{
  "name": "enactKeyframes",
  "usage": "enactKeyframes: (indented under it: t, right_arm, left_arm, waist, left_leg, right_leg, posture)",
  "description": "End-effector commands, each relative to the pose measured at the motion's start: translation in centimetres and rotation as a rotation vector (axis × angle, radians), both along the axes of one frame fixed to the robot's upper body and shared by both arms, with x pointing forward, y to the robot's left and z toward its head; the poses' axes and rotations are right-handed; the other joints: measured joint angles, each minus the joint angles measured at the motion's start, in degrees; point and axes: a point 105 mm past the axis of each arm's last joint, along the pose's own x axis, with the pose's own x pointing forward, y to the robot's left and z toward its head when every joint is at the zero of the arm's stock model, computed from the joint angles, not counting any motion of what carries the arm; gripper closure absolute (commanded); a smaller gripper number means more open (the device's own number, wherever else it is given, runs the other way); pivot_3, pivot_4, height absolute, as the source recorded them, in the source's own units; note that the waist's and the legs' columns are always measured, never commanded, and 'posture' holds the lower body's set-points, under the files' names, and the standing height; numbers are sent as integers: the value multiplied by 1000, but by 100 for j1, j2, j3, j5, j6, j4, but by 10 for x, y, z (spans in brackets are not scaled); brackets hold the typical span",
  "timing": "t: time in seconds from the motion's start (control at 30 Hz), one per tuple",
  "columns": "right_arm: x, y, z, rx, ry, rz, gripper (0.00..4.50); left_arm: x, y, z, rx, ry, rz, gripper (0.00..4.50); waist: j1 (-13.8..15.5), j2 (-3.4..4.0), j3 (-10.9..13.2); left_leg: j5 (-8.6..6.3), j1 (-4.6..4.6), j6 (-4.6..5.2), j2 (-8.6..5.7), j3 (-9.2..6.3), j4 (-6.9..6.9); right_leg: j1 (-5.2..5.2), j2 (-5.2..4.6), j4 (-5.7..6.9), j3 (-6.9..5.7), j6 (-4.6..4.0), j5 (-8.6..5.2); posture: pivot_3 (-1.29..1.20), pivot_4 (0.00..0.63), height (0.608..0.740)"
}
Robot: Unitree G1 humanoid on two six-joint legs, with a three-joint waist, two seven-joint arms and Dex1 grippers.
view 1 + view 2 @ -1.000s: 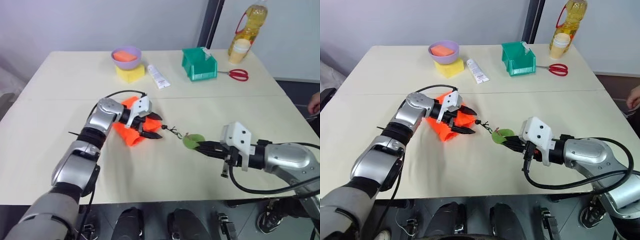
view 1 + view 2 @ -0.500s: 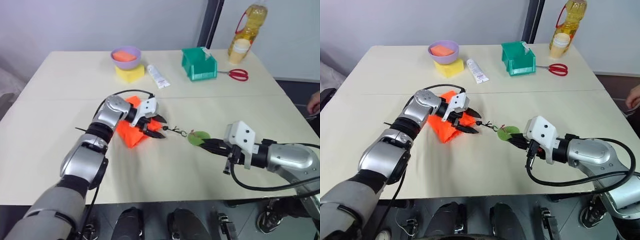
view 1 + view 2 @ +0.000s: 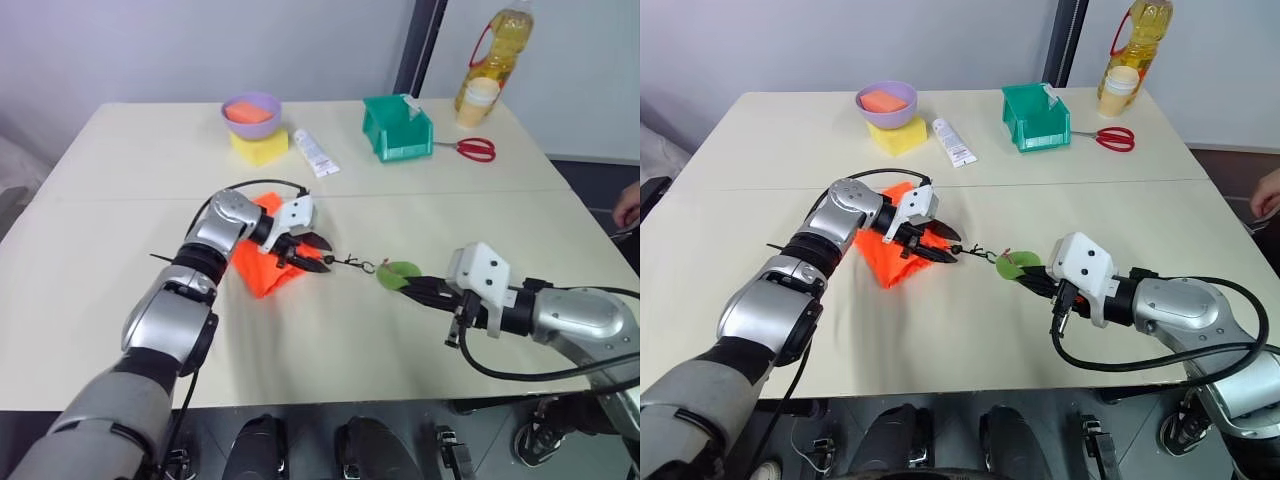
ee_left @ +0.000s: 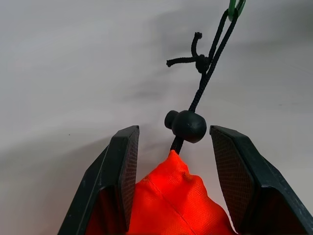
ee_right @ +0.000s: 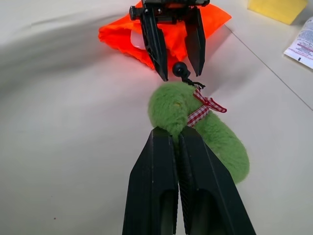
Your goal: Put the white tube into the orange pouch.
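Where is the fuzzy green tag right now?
The fuzzy green tag is held up above the table's middle right part, pinched by the right pincer, with its cord running to the orange pouch.

A broad cream table (image 3: 120,170) spreads across the middle of the frame, a thin seam crossing it from left to right. Behind it, along the top, stands a plain pale wall (image 3: 200,45) in soft, even light, with a dark upright post (image 3: 418,48) at upper centre-right. Dark floor (image 3: 590,170) peeks in at far right.
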Motion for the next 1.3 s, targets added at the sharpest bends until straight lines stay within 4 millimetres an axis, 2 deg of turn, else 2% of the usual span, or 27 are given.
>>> enactKeyframes:
  t: [0.03,0.07,0.1,0.17,0.2,0.23,0.27,0.43,0.67,0.77,0.87,1.1,1.3]
  right_arm:
    - [-1,3,5,1,-36,17,4500]
    - [-1,3,5,0,-36,17,4500]
    - [-1,3,5,0,-35,17,4500]
    - [-1,3,5,-1,-35,16,4500]
    - [-1,3,4,-1,-35,16,4500]
    - [-1,3,4,-1,-34,15,4500]
    - [-1,3,5,-1,-35,15,4500]
    - [-2,3,4,-1,-34,13,4500]
    - [-1,4,4,1,-35,14,4500]
    - [-1,4,3,0,-35,15,4500]
    - [-1,5,4,1,-37,20,4500]
    - [0,7,5,0,-43,30,4500]
    - [1,10,5,1,-43,38,4500]
  left_arm:
    - [2,-6,20,-34,-43,-22,2043]
    - [2,-6,20,-36,-42,-24,2043]
    - [2,-6,20,-38,-41,-26,2610]
    - [1,-6,20,-38,-39,-28,3307]
    - [1,-5,20,-36,-37,-30,3842]
    - [1,-5,20,-36,-34,-31,4227]
    - [1,-4,20,-36,-29,-32,4378]
    - [0,-4,18,-31,-26,-34,4378]
    - [0,-1,20,-53,-17,-19,4378]
    - [0,1,20,-59,-15,-15,3552]
    - [1,2,19,-59,-25,-4,2111]
    - [-1,1,17,-59,-23,-9,2111]
    - [-5,-3,7,-9,-41,-40,2111]
  waist:
    - [0,0,0]
    - [0,0,0]
    - [0,0,0]
    - [-1,0,0]
    - [0,0,0]
    - [0,0,0]
    - [0,0,0]
    - [-4,0,0]
    - [-4,0,0]
    - [-5,0,0]
    - [-6,0,0]
    - [-7,0,0]
    - [-8,0,0]
  left_leg:
    - [0,0,0,0,0,1]
    - [0,0,0,0,0,2]
    - [0,0,0,0,0,4]
    - [0,0,0,0,0,7]
    - [0,0,0,0,0,10]
    - [0,0,1,1,-1,14]
    - [-1,0,2,1,-1,22]
    - [-6,-3,11,2,-2,73]
    - [-1,-3,31,1,-2,77]
    - [3,-3,25,1,-2,76]
    - [3,-3,25,1,-2,76]
    - [3,-3,25,1,-2,76]
    - [3,-3,25,1,-2,76]
  right_leg:
    - [0,0,1,0,0,0]
    - [0,0,2,0,0,0]
    - [0,0,4,0,0,0]
    - [0,0,6,0,0,0]
    - [0,0,8,0,0,0]
    - [0,0,12,0,0,0]
    - [0,0,18,0,0,0]
    - [1,0,65,1,1,-1]
    - [1,-1,76,1,8,7]
    - [0,-1,75,1,8,7]
    - [0,-1,74,1,8,7]
    - [1,-1,75,1,8,7]
    - [0,-1,75,1,8,7]
  posture:
    - [0,150,740]
    - [0,150,740]
    - [0,150,740]
    - [0,150,740]
    - [0,150,740]
    - [0,150,740]
    - [0,150,740]
    - [0,150,740]
    - [0,150,740]
    - [0,150,740]
    - [0,150,740]
    - [0,150,740]
    - [0,150,740]
